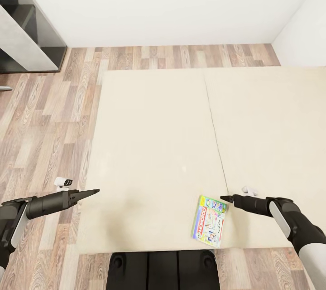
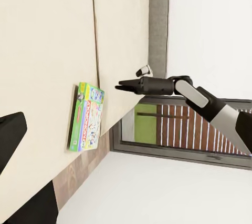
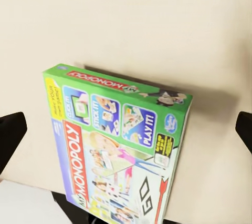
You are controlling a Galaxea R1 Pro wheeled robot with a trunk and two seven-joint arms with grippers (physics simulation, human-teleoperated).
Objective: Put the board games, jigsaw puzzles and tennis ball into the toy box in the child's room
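Observation:
One board game (image 1: 209, 221), a green-edged Monopoly box with a bright printed cover, lies flat on the beige bed (image 1: 154, 145) near its front edge. It also shows in the left wrist view (image 2: 86, 117) and large in the right wrist view (image 3: 118, 145). My right gripper (image 1: 225, 199) hovers just past the box's far right corner, open; its fingertips (image 3: 10, 140) stand wide apart on either side of the box, touching nothing. My left gripper (image 1: 93, 191) hangs open and empty over the bed's left edge, far from the box. The toy box, table, puzzles and ball are out of view.
A dark grey shelf unit (image 1: 27, 31) stands at the back left on the wood-plank floor (image 1: 50, 118). White walls close the far side and right. The grey headboard (image 2: 157, 19) and a window (image 2: 173, 129) lie beyond the bed. My black base (image 1: 163, 269) touches the bed's front edge.

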